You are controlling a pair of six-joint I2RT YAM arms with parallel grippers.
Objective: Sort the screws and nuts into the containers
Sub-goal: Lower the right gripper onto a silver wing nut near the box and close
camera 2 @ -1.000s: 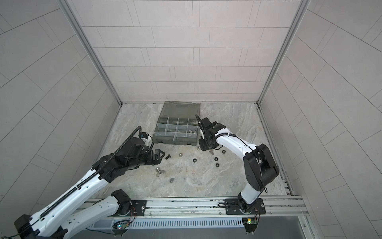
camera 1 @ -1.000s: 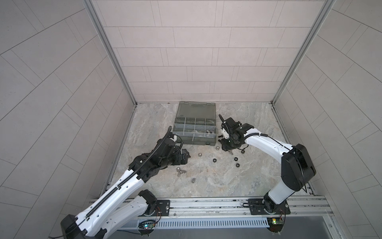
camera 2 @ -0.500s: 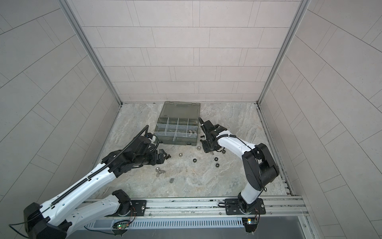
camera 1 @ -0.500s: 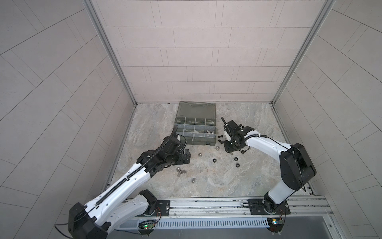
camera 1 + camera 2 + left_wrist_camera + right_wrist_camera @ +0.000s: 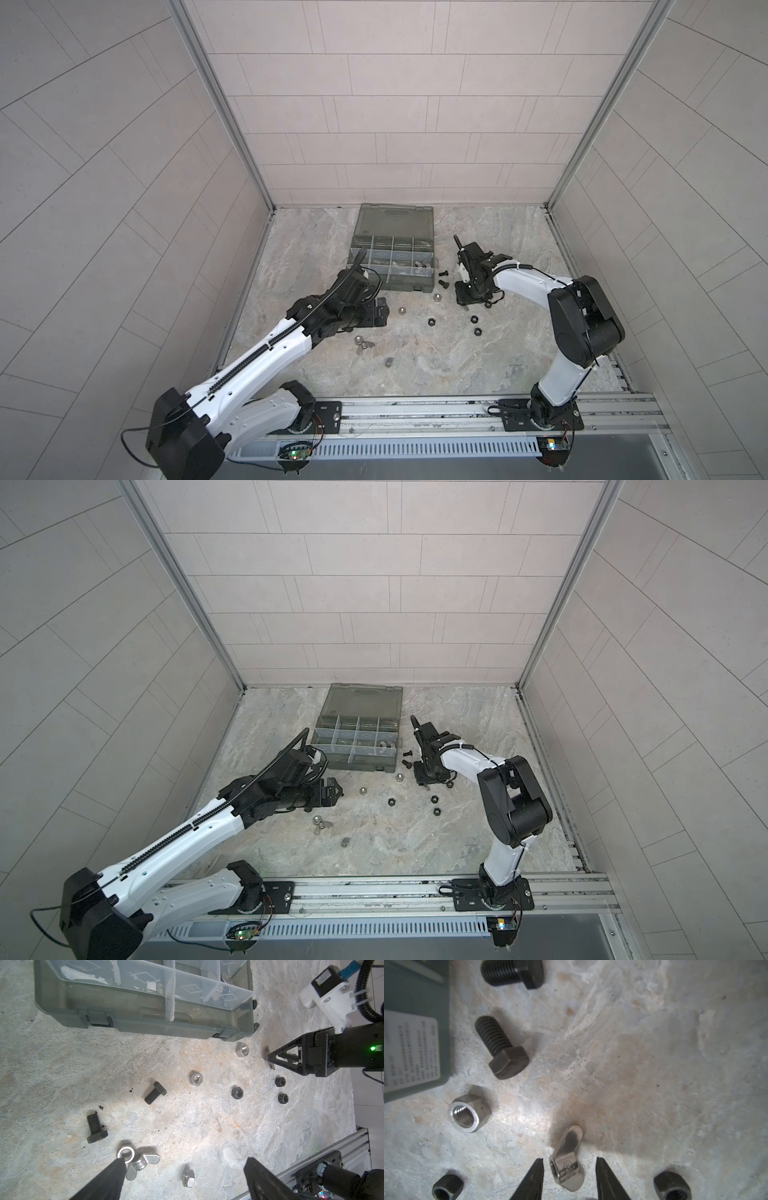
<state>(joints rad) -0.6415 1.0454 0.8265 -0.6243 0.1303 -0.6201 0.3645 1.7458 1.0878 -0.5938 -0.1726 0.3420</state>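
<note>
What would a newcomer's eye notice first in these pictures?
First the open grey-green organizer case at the back of the marble table, with loose nuts and black bolts scattered before it. Then the right gripper, its jaws open on either side of a silver wing nut.

Black screws (image 5: 502, 1047), black and silver nuts (image 5: 469, 1112), grey-green case (image 5: 145, 1022) — table (image 5: 207, 1126) mottled grey and tan.

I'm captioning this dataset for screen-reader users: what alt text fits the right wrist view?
The right gripper, black fingers apart, straddles a silver wing nut on the marbled table, gaps on both sides. Nearby lie two black bolts, a silver hex nut, two black hex nuts and a corner of the grey-green case.
</note>
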